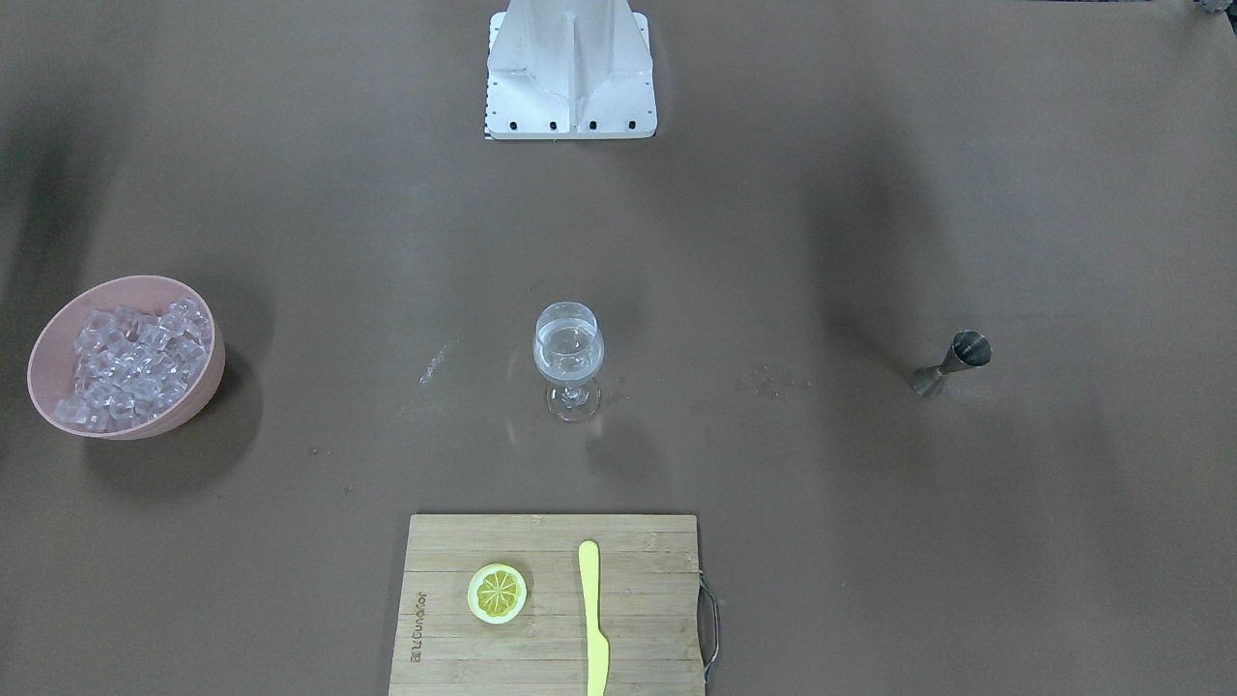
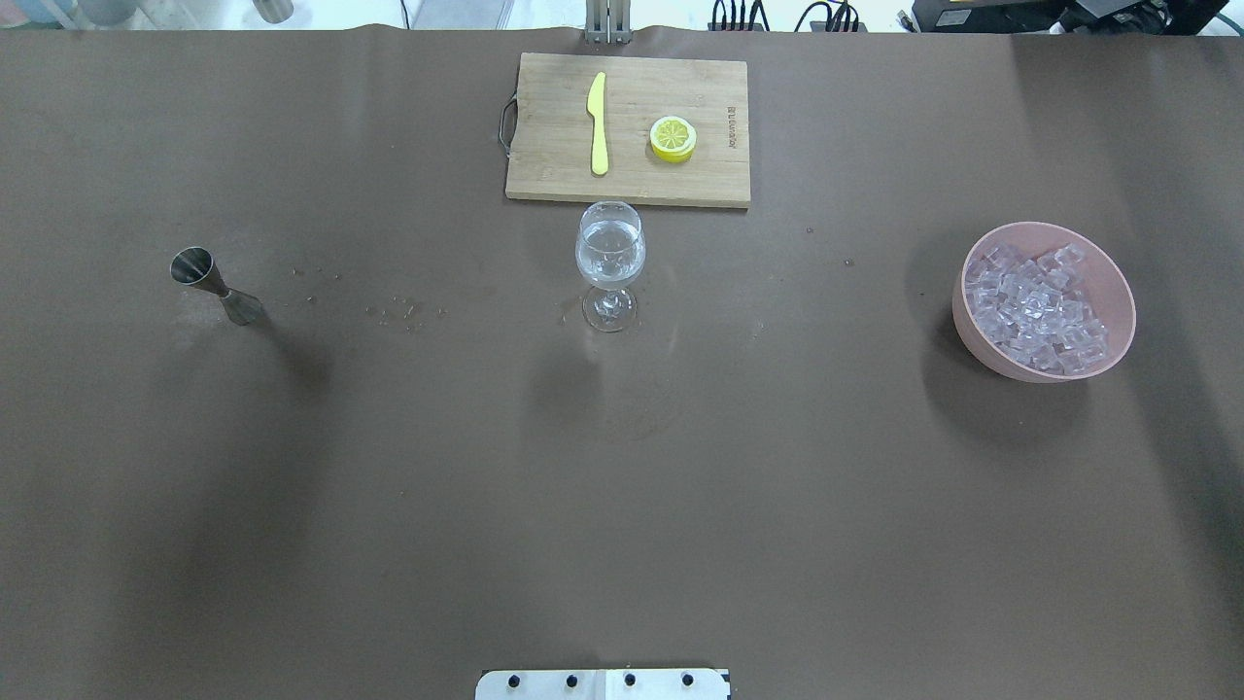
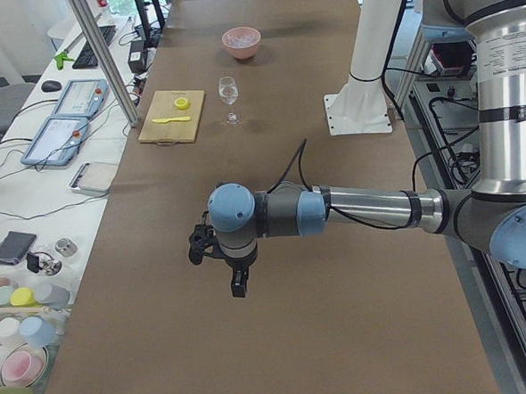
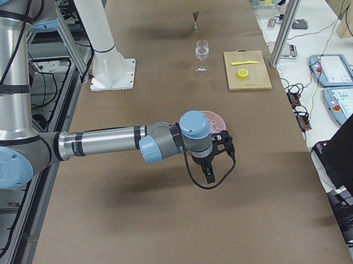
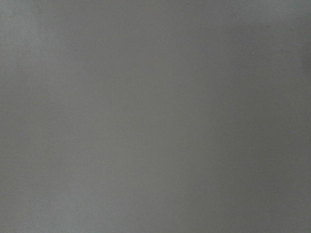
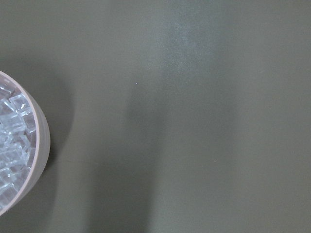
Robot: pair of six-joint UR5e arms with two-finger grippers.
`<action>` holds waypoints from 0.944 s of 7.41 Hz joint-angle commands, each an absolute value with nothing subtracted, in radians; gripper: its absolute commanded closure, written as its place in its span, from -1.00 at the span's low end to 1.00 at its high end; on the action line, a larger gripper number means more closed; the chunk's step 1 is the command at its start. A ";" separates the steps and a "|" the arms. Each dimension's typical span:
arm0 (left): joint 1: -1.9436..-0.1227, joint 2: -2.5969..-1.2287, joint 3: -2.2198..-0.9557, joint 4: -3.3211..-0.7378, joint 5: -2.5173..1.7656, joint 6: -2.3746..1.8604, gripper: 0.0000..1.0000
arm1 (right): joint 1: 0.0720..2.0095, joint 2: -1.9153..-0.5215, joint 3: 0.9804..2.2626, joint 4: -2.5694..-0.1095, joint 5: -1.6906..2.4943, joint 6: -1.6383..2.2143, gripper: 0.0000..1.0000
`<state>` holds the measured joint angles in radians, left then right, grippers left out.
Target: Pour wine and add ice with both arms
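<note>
Seemingly midway: I cannot tell whether the left arm's black fingers (image 3: 238, 286) or the right arm's black fingers (image 4: 208, 174) are open. Clear wine (image 1: 568, 362) sits in the stemmed wine glass (image 1: 567, 333). Transparent ice cubes (image 1: 130, 362) fill the pink bowl (image 1: 60, 320), well apart on the brown worktop (image 1: 290, 193), so I judge icing remains.

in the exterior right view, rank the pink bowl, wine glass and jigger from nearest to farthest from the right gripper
1. pink bowl, just beyond the right gripper
2. wine glass, mid-table
3. jigger, at the table's far end
</note>
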<state>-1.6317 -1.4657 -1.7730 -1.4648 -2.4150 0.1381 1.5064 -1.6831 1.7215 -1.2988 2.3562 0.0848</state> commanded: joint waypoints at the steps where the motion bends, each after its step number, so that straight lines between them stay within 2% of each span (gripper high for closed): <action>1: -1.638 -1.466 -1.772 -1.473 -2.424 0.137 -0.96 | 1.499 -1.672 1.765 -1.293 2.359 0.218 -1.00; 3: -1.638 -1.465 -1.767 -1.473 -2.424 0.140 -0.96 | 1.407 -1.660 1.816 -1.293 2.333 0.358 -1.00; 7: -1.638 -1.468 -1.769 -1.473 -2.424 0.141 -0.96 | 1.067 -1.588 1.914 -1.276 2.047 0.869 -1.00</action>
<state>-1.6383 -1.4668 -1.7675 -1.4726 -2.4237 0.1405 1.1862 -1.6031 1.8912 -1.2894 2.1530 0.7074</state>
